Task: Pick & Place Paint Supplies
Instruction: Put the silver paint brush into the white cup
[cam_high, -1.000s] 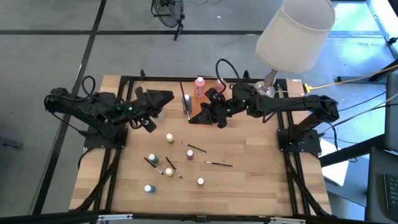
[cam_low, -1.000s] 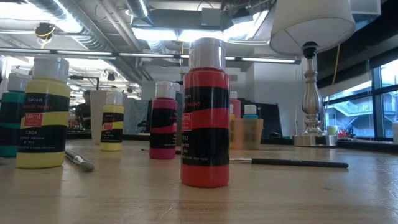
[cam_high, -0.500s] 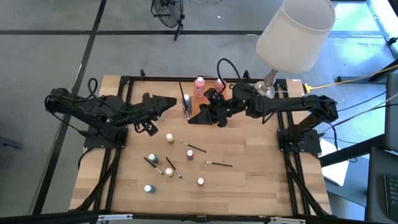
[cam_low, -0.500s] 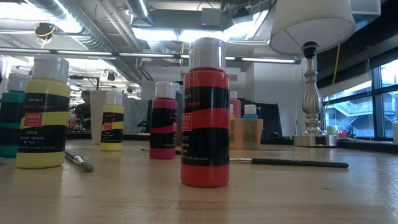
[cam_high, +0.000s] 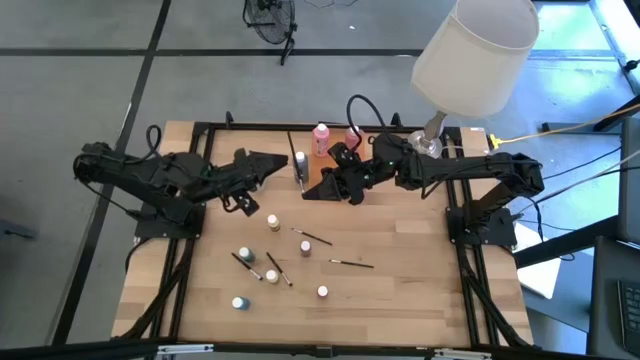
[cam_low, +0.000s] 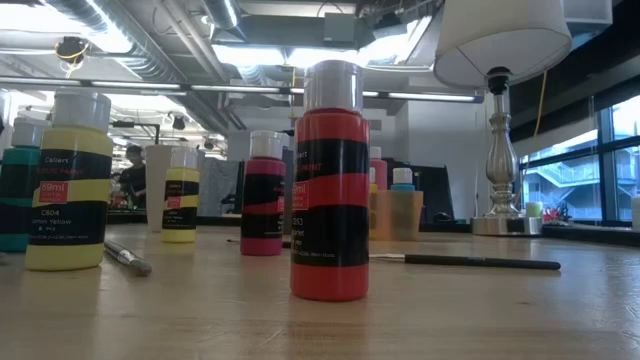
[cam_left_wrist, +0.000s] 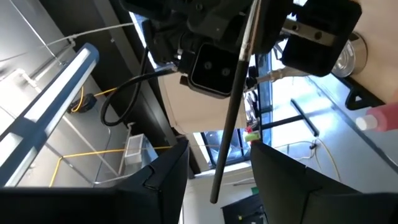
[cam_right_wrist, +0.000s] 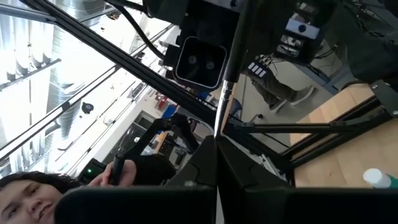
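Dark thin brush running between left gripper fingers, jaws part open; am judging it not yet held there. Right gripper clamped on same brush's other end. Handover underway: I'm keeping both wrists level, releasing neither side.

red/black bottle w/ white cap, yellow/black bottle.

A light wooden slatted table with a black frame fills the centre of the high view. Small capped paint bottles and thin dark brushes lie scattered across its middle. A silver-based lamp with a white shade stands at its upper right.
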